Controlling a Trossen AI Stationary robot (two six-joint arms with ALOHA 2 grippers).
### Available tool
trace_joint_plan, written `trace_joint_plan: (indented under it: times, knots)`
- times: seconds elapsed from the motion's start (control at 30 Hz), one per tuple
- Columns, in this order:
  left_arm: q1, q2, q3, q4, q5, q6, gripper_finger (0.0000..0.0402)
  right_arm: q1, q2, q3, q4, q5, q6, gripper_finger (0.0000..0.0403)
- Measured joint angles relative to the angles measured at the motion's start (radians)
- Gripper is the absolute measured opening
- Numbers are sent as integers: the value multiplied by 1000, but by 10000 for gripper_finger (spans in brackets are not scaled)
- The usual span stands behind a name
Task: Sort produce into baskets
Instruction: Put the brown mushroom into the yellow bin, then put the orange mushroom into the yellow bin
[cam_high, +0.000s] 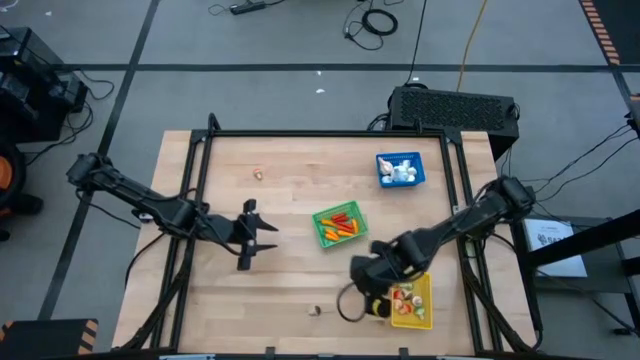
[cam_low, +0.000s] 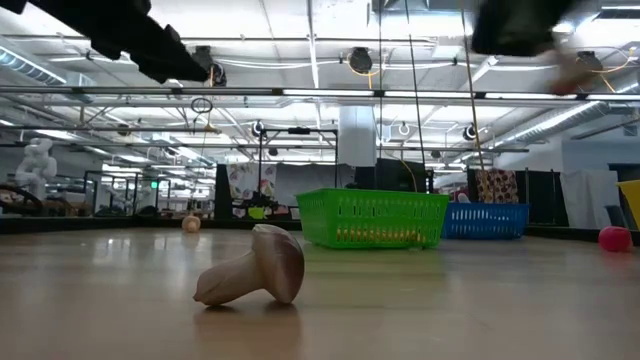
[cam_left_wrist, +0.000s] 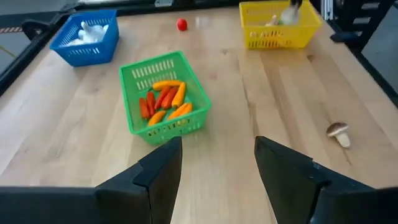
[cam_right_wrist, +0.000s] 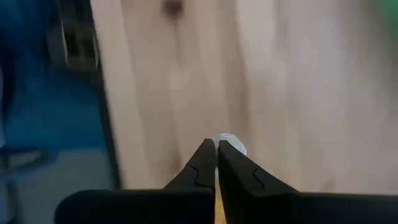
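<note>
On the bare wood near the table's front edge lies a mushroom (cam_low: 255, 275) — light, stiff, best pinched at its stem, we judge; our left gripper (cam_high: 250, 236) hangs spread, right gripper (cam_right_wrist: 216, 155) pressed together by the yellow basket (cam_high: 424, 312).

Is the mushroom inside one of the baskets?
No, the mushroom lies on its side on the bare wooden table, in front of the green basket.

A robotics lab: exposed ceiling ducts (cam_low: 360, 60), strip lights, floor cables (cam_high: 380, 20) and a black-framed wooden tabletop (cam_high: 290, 290).
</note>
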Motion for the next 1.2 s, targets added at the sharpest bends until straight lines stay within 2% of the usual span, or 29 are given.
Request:
trace_joint_plan:
  times: [0.07,0.23,0.47,0.73,1.0,1.2]
  knots:
    - [0,3,0,-7,0,0,210,33,0,0,-69,-37,78,0]
    - [0,3,0,-2,0,-1,210,130,2,0,-228,-40,235,0]
    - [0,3,0,-1,1,-3,210,222,3,-42,-247,-37,368,0]
    - [0,3,0,-2,1,-26,210,236,4,-111,-246,1,417,16]
    - [0,3,0,-9,0,-26,210,204,4,-117,-246,-11,414,73]
    - [0,3,-1,-43,-2,-28,210,191,4,-117,-244,-69,374,112]
